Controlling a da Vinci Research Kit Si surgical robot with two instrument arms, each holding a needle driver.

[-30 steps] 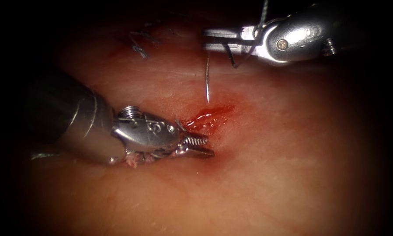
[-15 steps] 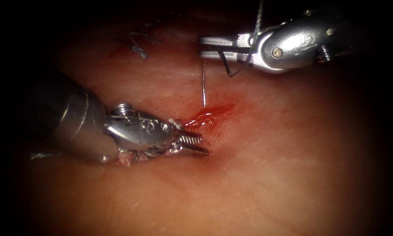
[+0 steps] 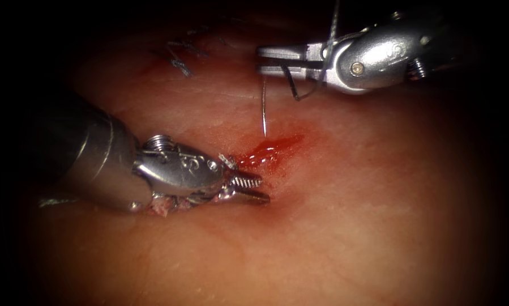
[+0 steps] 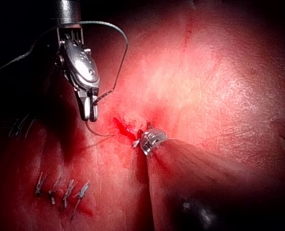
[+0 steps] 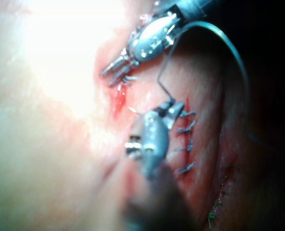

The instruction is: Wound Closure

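The thin curved steel needle point(image 3: 264, 110) hangs free of the pale pink pork tissue point(image 3: 379, 215), its point just above the glossy red fluid point(image 3: 268, 150) that pools in the cut. Above the cut, the silver right tool point(image 3: 265, 61) grips the needle near its blunt end, jaws clenched. Dark thread point(image 3: 299, 85) loops beside those jaws. Just left of the cut, the silver left tool point(image 3: 254, 190) rests on the tissue, jaws slightly parted, grasping nothing. Short dark cut thread ends point(image 3: 180, 59) lie well beyond the cut.
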